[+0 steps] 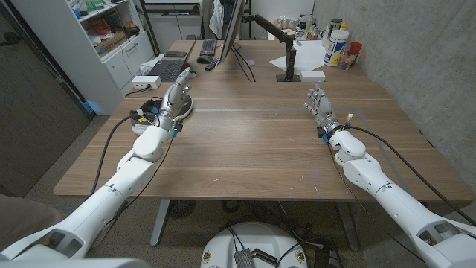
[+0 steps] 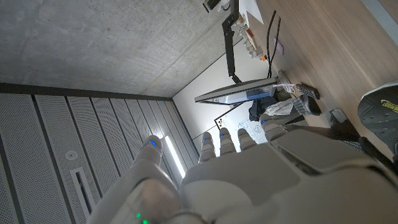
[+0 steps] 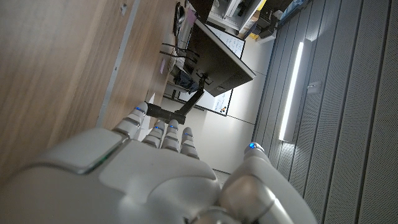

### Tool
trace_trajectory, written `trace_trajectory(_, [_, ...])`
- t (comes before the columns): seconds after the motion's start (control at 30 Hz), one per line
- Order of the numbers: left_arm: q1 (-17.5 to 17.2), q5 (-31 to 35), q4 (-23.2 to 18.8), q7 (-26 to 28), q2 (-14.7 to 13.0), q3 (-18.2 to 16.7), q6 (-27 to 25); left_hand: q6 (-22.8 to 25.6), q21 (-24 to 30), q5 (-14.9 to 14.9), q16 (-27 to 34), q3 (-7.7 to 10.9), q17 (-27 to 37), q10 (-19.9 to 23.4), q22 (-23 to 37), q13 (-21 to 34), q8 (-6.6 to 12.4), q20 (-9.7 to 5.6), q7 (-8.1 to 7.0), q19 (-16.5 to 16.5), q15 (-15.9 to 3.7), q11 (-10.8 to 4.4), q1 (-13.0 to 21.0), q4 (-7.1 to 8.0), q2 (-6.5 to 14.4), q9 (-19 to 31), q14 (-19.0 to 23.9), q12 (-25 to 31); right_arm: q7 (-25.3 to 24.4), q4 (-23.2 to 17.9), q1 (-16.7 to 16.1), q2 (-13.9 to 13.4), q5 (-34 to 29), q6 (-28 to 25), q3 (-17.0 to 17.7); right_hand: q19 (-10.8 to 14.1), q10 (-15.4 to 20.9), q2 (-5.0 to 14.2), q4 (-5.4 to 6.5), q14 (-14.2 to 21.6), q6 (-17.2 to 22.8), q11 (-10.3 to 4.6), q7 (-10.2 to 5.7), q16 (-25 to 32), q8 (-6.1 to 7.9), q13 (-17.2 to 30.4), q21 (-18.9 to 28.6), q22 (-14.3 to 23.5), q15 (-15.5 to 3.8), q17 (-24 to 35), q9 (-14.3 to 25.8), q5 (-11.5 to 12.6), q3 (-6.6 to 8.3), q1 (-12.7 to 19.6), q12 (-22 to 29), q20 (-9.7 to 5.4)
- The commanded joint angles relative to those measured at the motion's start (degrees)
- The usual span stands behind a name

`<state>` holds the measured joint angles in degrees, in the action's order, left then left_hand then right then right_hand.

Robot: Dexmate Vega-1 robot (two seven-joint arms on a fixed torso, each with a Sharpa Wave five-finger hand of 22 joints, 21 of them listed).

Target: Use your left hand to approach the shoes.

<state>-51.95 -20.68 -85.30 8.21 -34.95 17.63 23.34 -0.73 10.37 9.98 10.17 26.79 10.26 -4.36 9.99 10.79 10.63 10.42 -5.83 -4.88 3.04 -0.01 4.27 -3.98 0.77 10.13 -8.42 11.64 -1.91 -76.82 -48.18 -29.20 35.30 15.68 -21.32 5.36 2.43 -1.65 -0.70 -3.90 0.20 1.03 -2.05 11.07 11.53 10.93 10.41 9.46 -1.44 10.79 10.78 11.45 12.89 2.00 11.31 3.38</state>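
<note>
Shoe: one dark shoe (image 1: 184, 106) with a pale sole sits on the worktop (image 1: 245, 149) at its left side, partly hidden behind the left hand; the left wrist view catches its dark, yellow-marked toe (image 2: 380, 107). I can make out only one, not a pair.
Left hand: left hand (image 1: 173, 100) overlaps the shoe in view, fingers straight and together, holding nothing; touching it or not, I cannot tell.
Right hand: right hand (image 1: 319, 103) stands well apart over the right side of the worktop, fingers extended, nothing in it.
Handling, my read: looks light, a soft upper over a stiffer rubbery sole, not fragile, unlikely to slip.
Where to grip: I'd go for the collar or heel rim, or span the sides above the sole.
Behind: keyboard (image 1: 168, 70) and monitor (image 1: 236, 30) sit farther back.
</note>
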Motion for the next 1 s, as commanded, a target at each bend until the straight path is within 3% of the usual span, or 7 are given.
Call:
trace_trajectory(0.03, [-0.80, 7.67, -2.44, 5.71, -1.20, -1.00, -1.13, -0.13, -0.02, 0.30, -0.12, 0.20, 0.11, -0.53, 0.09, 0.25, 0.07, 0.11, -0.12, -0.54, 0.09, -0.03, 0.67, -0.38, 0.24, 0.18, -0.67, 0.01, -0.40, -0.62, -0.51, -0.33, 0.29, -0.11, 0.46, -0.10, -0.28, 0.00, 0.03, -0.49, -0.18, 0.09, -0.02, -0.03, -0.24, 0.18, 0.23, 0.25, -0.02, 0.11, 0.13, 0.21, -0.18, 0.25, 0.06, 0.03])
trace_trajectory(0.63, [-1.54, 14.94, -4.55, 11.20, -1.39, -1.50, -4.47, 0.35, 0.09, 0.23, -0.02, 0.64, 0.05, -0.55, 0.06, 0.25, 0.29, 0.50, -0.06, -1.03, 0.22, 0.25, 1.62, -1.17, 0.54, 0.18, -1.34, 0.11, 0.08, 0.61, 0.14, -0.18, 0.24, 0.22, 0.44, -0.25, -0.30, 0.09, 0.02, -0.57, -0.19, 0.09, 0.01, -0.02, -0.26, 0.18, 0.22, 0.25, -0.03, 0.10, 0.12, 0.20, -0.26, 0.30, 0.06, -0.02])
trace_trajectory(0.93, [-2.32, 20.64, -7.09, 16.03, -1.88, -1.71, -8.92, 0.98, 0.20, 0.23, 0.07, 1.11, 0.02, -0.43, 0.03, 0.24, 0.55, 0.53, 0.34, -1.10, 0.38, 0.41, 2.58, -1.87, 0.88, 0.19, -1.56, 0.21, 0.21, 0.88, 0.18, -0.19, -0.10, 0.75, 0.37, -0.47, -0.44, 0.14, 0.02, -0.75, -0.21, 0.13, 0.00, -0.06, -0.27, 0.18, 0.16, 0.25, -0.11, 0.10, 0.12, 0.20, -0.30, 0.32, 0.02, -0.15])
trace_trajectory(1.0, [-2.88, 23.73, -8.91, 18.24, -2.49, -1.86, -12.09, 1.08, 0.21, 0.21, 0.10, 1.19, 0.01, -0.44, 0.03, 0.24, 0.58, 0.53, 0.49, -1.14, 0.27, 0.27, 2.76, -2.01, 0.91, 0.19, -1.56, 0.22, 0.22, 0.98, 0.19, -0.12, -0.16, 0.93, 0.36, -0.50, -0.49, 0.15, 0.02, -0.76, -0.27, 0.14, 0.03, -0.06, -0.29, 0.18, 0.16, 0.25, -0.10, 0.10, 0.12, 0.20, -0.30, 0.32, 0.00, -0.19])
